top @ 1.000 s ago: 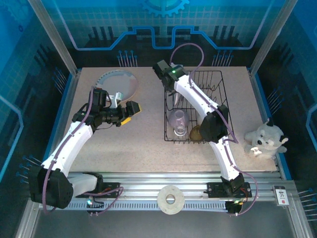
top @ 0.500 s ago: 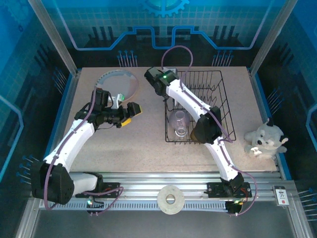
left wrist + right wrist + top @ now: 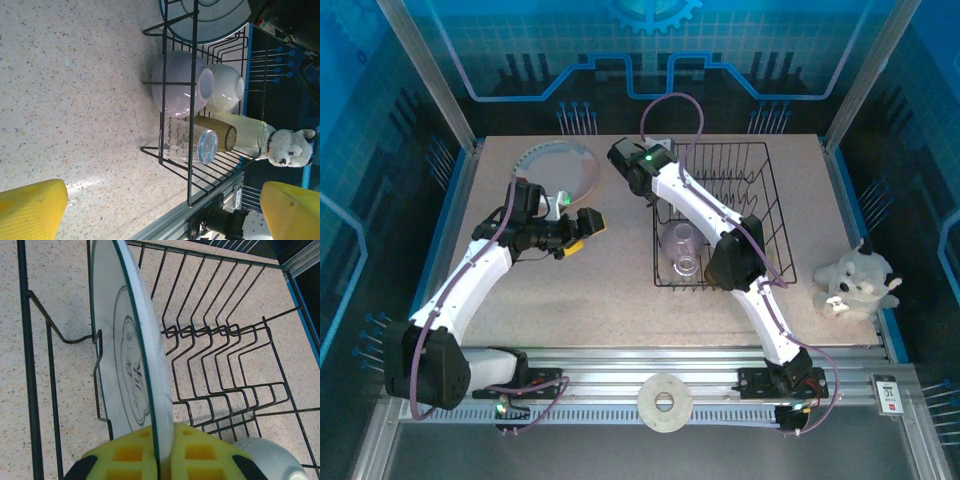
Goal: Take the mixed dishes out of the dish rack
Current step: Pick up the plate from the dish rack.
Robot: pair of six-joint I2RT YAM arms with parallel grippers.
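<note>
Nearest, at the near end of the dish rack (image 3: 776, 205), cups lie loose on their sides: clear tumbler (image 3: 189, 145), amber cup (image 3: 216, 133), pale yellow-green cup (image 3: 248, 132), w/ lilac bowl (image 3: 176, 90) & cream bowl (image 3: 226, 88) just behind. None looks wedged by tines, so any jolt to the rack prob sets them rolling or knocking together.

Left of the rack, abt level w/ its middle, left gripper (image 3: 583, 230) hangs over bare table (image 3: 620, 290), jaws spread wide, nothing in them. It sits near the route a plate would take out leftwards, so a plate-to-arm bump is poss if that route runs low.

At the rack's far-left corner, right gripper (image 3: 162, 452) is clamped on the rim of the green-rimmed plate (image 3: 131, 375), yellow pads (image 3: 200, 450) either side, plate upright & edge-on. Main risk: the grip is on a thin slick edge only, so the plate can swing or slide out if moved fast. Its face is just beside the rack's side wires; can't tell if touching. A sideways pull before it clears the top rail would hook the rim, drag the rack or wrench the plate free.

Farthest, left of the rack's far end, a grey-patterned plate (image 3: 565, 165) lies flat on the table. If the held one goes on top, a hard or tilted set-down could chip both
</note>
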